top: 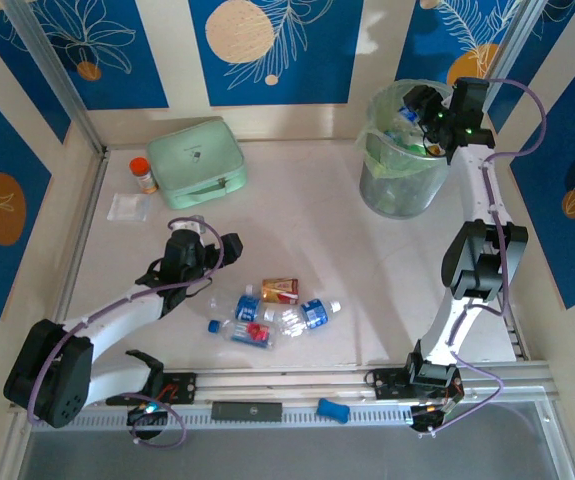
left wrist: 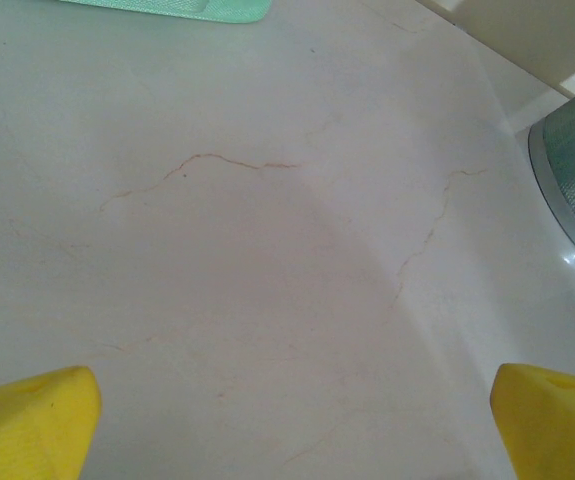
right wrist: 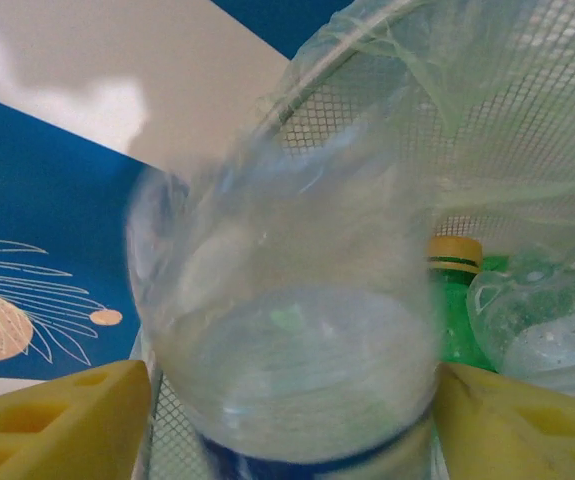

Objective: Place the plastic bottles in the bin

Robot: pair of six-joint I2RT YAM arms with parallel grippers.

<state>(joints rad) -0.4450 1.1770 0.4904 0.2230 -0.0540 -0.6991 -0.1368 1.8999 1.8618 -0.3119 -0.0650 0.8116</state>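
Right wrist: blurred bottle (right wrist: 287, 300) between the right end effector (right wrist: 292, 380) tips over the 1 o'clock bin (top: 397, 190), grip unclear; left end effector (left wrist: 292, 420) spread.

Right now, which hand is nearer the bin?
Right. The right hand sits over the bin's rim; the left hand is far across the table, by the loose bottles.

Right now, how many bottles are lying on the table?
4, in one pile: back bottle, left bottle, front bottle, right bottle. More may hide underneath.
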